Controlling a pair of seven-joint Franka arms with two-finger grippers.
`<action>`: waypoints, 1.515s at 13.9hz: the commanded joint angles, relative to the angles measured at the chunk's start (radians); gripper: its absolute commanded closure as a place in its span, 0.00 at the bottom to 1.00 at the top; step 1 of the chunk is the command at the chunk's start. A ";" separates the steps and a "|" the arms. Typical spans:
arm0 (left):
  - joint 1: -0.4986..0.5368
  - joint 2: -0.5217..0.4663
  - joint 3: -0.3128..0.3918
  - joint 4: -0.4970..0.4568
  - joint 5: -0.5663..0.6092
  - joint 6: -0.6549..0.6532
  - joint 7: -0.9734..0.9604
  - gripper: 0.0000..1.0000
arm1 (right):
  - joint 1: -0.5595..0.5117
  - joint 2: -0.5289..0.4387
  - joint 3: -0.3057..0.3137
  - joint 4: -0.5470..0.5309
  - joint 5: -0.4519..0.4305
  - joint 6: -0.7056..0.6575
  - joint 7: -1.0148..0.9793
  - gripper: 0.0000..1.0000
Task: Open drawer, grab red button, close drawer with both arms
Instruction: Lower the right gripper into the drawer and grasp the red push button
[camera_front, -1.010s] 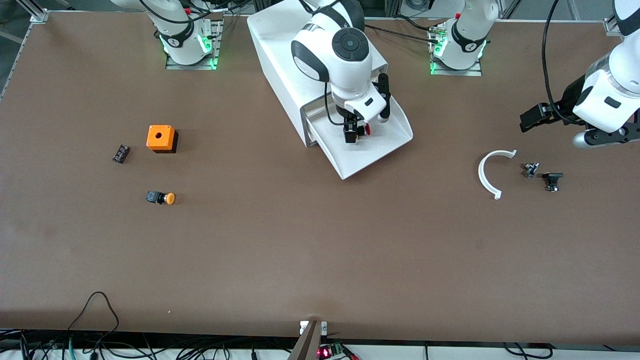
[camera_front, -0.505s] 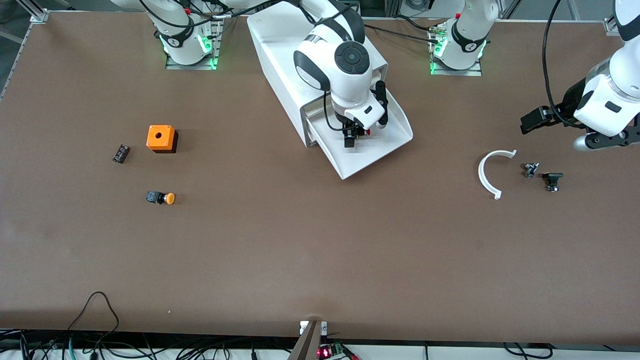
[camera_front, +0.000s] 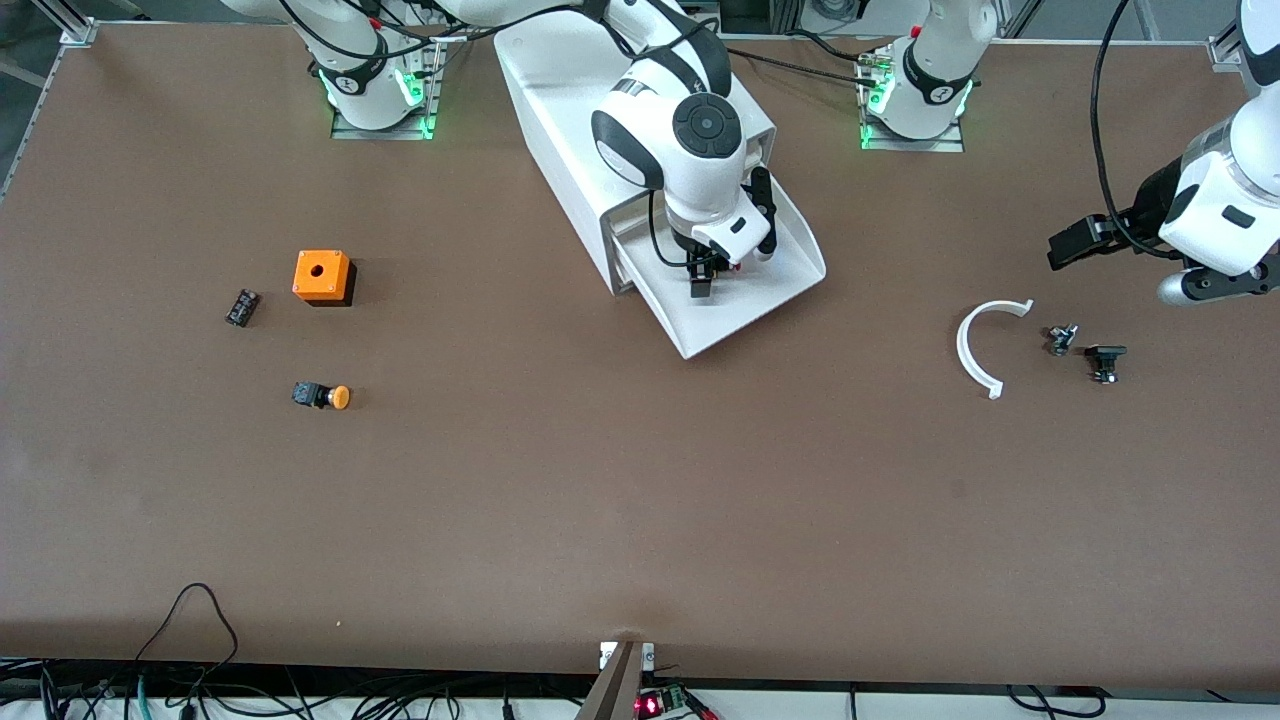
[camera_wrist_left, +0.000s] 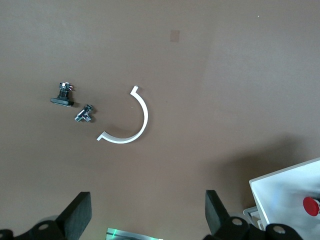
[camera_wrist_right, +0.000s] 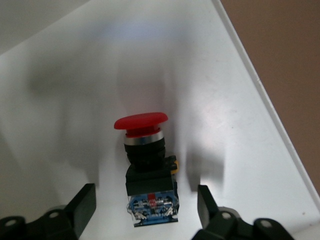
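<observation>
**Right claw astride the button, pinch not yet made**

Lying on its side on the floor of the pulled-out drawer (camera_front: 775, 285), bottom of the white cabinet (camera_front: 560, 120): the button (camera_wrist_right: 147, 160). Down inside that drawer, directly over it: the right gripper (camera_wrist_right: 145, 192), spread, one finger (camera_wrist_right: 82, 205) on each flank of the black body, a sliver of white floor showing on both sides, so no contact by the look of it. Long axis running straight down the gap between the fingers, red cap leading away from the palm, terminal end nearest it. Squeeze therefore across the narrow width of the body, nothing to re-aim; probably only closing and lifting left for this step.

Well apart, toward the left arm's end of the table: the left gripper (camera_wrist_left: 147, 200), spread wide and empty, waiting above bare tabletop near a white arc (camera_wrist_left: 131, 127). Right arm plainly the nearer one.
</observation>
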 joint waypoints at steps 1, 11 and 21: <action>0.002 0.010 0.002 0.023 -0.018 -0.017 0.003 0.00 | 0.012 0.018 -0.002 0.031 -0.015 0.013 -0.012 0.36; 0.002 0.010 0.000 0.023 -0.018 -0.018 0.001 0.00 | 0.031 0.018 0.000 0.034 -0.073 0.018 0.003 0.77; 0.002 0.009 0.000 0.023 -0.019 -0.020 0.000 0.00 | -0.011 -0.066 -0.077 0.139 -0.052 -0.002 0.240 0.81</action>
